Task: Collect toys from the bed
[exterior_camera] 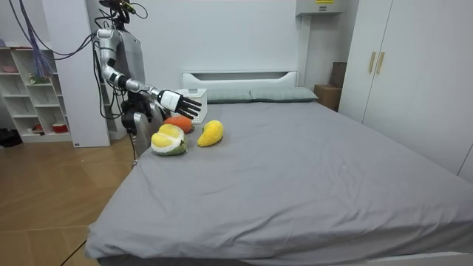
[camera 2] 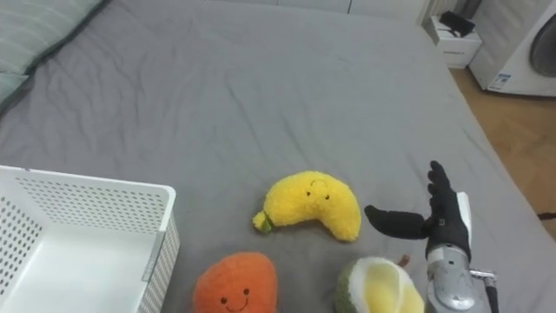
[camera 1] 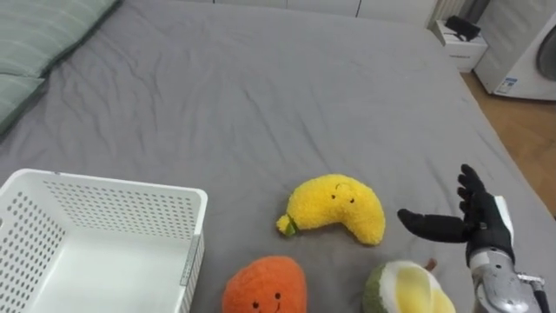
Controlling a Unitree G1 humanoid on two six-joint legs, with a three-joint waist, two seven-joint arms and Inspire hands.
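Three plush toys lie on the grey bed (camera 1: 261, 96): a yellow banana-shaped one (camera 1: 337, 207) in the middle, an orange one with a smiling face (camera 1: 265, 285) at the near edge, and a green-and-yellow one (camera 1: 408, 289) to its right. My right hand (camera 1: 473, 222) hovers open just right of the yellow toy, thumb pointing toward it, fingers straight, touching nothing. In the room view I stand at the bed's side with that hand (exterior_camera: 181, 103) stretched out over the toys (exterior_camera: 210, 133).
A white perforated basket (camera 1: 104, 204) stands on the bed at the lower left, beside the orange toy. Green striped pillows (camera 1: 35, 43) lie at the far left. A white washing machine and wooden floor lie beyond the bed's right edge.
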